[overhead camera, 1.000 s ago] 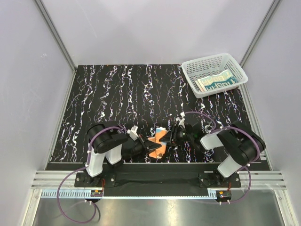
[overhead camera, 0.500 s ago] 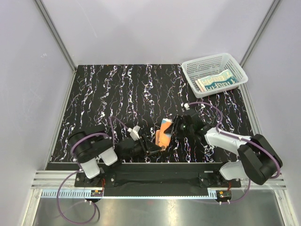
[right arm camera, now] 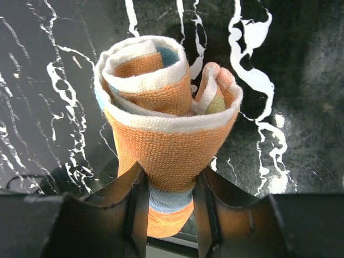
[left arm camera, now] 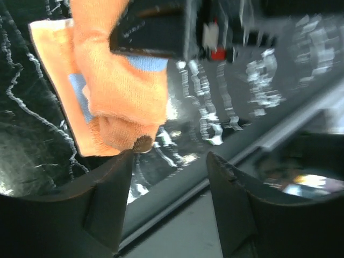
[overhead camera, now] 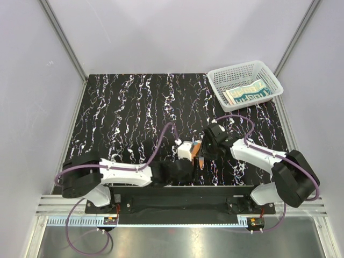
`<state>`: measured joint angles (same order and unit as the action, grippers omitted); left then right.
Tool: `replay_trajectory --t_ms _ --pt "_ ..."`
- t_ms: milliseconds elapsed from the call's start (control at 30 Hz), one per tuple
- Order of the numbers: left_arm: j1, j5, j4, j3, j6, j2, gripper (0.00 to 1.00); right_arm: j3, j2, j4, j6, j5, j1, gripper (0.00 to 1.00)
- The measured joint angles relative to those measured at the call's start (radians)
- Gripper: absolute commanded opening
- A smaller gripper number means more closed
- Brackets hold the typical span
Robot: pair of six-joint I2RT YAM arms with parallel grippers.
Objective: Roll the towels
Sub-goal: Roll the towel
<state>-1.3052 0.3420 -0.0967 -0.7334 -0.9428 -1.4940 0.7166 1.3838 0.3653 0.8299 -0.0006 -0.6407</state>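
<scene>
The orange towel [right arm camera: 166, 131] is a tight roll with blue and green patches, its open end facing the right wrist camera. My right gripper [right arm camera: 169, 199] is shut on the roll's lower part, just above the black marbled table [overhead camera: 134, 107]. In the top view the roll [overhead camera: 198, 145] shows near the front edge, held by the right gripper [overhead camera: 203, 153]. My left gripper [left arm camera: 169, 161] is open and empty, its left finger just under the towel [left arm camera: 115, 97]. The cream towel with teal lettering [overhead camera: 247, 92] lies in the white basket [overhead camera: 269, 78].
The white mesh basket stands at the back right corner of the table. The metal rail of the table's front edge [overhead camera: 177, 189] runs right below both grippers. Grey walls enclose the table on three sides.
My left gripper has opened and let go of the orange towel, and its arm has stretched out low to the right. My right gripper has turned and carried the roll slightly right.
</scene>
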Motion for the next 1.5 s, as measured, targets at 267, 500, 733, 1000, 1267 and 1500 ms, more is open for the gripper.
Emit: replay_trajectory --t_ms 267,500,733,1000,1267,1500 --pt "-0.127 0.270 0.301 -0.243 0.146 -0.195 0.75 0.045 0.023 0.083 0.000 0.024 -0.006 0.00" --pt "-0.167 0.407 0.361 -0.346 0.295 -0.275 0.89 0.056 0.028 0.111 0.000 0.023 -0.010 0.00" --pt "-0.154 0.426 0.329 -0.399 0.386 -0.414 0.94 0.086 0.052 0.150 -0.003 0.021 -0.021 0.00" --pt "-0.076 0.332 0.153 -0.290 0.441 -0.386 0.28 0.114 0.079 0.166 -0.009 0.018 -0.020 0.00" --pt "-0.050 0.281 0.085 -0.263 0.452 -0.373 0.00 0.161 0.088 0.223 -0.025 0.062 -0.018 0.76" --pt "0.045 0.190 0.004 -0.254 0.436 -0.371 0.00 0.203 0.019 0.327 -0.089 0.062 0.140 0.80"
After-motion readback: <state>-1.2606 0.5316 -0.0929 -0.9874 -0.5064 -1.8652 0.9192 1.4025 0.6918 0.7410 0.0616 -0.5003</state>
